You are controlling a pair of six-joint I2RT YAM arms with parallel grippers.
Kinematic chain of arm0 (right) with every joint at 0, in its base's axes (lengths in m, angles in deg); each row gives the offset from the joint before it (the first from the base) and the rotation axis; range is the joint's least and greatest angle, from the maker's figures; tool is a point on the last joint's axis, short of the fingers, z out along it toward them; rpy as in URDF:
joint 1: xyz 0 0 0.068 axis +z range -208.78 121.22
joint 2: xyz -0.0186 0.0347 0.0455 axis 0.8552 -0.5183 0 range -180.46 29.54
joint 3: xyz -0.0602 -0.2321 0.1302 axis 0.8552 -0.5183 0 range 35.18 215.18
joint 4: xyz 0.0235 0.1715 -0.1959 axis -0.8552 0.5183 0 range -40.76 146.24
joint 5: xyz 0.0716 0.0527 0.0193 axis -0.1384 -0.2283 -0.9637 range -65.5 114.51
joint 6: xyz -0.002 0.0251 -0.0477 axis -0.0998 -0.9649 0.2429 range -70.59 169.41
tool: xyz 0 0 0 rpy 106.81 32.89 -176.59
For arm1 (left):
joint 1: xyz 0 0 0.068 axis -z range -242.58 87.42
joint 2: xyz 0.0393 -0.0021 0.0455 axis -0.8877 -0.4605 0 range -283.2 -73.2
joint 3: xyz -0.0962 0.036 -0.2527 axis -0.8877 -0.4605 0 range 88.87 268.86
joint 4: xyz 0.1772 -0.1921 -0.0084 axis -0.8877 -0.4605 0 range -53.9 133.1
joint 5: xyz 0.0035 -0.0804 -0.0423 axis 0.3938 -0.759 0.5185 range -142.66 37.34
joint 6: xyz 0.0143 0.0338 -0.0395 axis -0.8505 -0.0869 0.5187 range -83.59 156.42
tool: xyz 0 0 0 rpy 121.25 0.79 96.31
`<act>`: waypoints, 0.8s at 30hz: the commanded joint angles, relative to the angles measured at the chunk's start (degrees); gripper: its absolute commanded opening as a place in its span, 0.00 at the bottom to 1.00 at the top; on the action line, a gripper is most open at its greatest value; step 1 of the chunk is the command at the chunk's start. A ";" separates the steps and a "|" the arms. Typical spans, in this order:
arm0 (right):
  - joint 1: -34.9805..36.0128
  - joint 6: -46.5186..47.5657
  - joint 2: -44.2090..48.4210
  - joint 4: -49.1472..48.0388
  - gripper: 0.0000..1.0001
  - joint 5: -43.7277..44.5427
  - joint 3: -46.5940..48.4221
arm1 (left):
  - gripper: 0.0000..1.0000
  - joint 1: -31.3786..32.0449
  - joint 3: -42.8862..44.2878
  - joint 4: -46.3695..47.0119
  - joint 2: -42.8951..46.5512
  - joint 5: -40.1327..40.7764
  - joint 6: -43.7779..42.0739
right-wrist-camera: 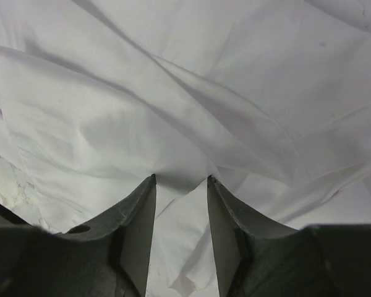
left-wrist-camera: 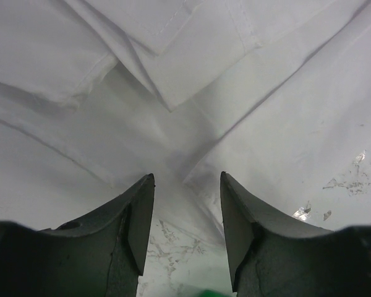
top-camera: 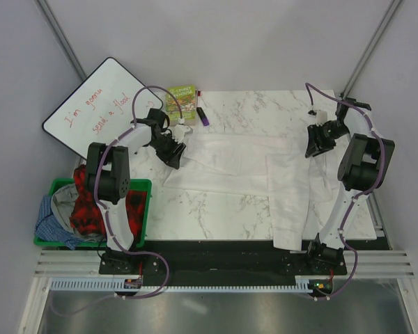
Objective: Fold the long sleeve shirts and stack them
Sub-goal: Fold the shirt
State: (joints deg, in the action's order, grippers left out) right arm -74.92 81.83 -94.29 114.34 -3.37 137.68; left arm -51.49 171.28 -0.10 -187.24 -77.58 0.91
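Note:
A plain white long sleeve shirt (top-camera: 244,170) lies spread across the marble table (top-camera: 216,209), with one part hanging over the near edge at the right. My left gripper (top-camera: 173,149) is at the shirt's left edge. In the left wrist view the left gripper (left-wrist-camera: 187,179) is open; folds of the shirt (left-wrist-camera: 266,93) lie just past its tips and bare marble (left-wrist-camera: 173,247) shows between the fingers. My right gripper (top-camera: 317,145) is at the shirt's far right corner. Close up, the right gripper (right-wrist-camera: 182,179) is open, its tips pressed into the shirt (right-wrist-camera: 173,93) with a loose flap between the fingers.
A green book (top-camera: 182,103) and a small purple object (top-camera: 203,116) lie at the table's far left, close to the left gripper. A whiteboard (top-camera: 101,104) leans at the left. A green bin (top-camera: 141,184) with red plaid and blue clothes stands beside the left arm.

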 commanded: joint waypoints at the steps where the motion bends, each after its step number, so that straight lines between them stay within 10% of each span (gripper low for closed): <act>1: 0.23 -1.84 -1.24 -1.73 0.43 -1.39 2.44 | 0.52 0.25 -0.23 0.22 0.13 -2.32 -1.93; 6: 0.23 -2.45 -1.42 -1.91 0.21 -1.56 3.15 | 0.37 0.16 0.29 0.31 -0.22 -2.41 -1.67; 11: 0.23 -2.80 -0.54 -2.96 0.00 -2.00 3.15 | 0.02 0.25 0.29 0.05 0.39 -3.37 -1.85; 24: 0.32 -4.21 -0.97 -3.40 0.00 -3.41 7.98 | 0.02 -0.98 3.02 0.75 1.89 -2.14 -1.06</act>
State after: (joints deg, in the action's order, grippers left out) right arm -74.90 78.55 -95.69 111.89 -4.86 143.19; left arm -51.90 171.91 -0.05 -187.26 -78.72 0.30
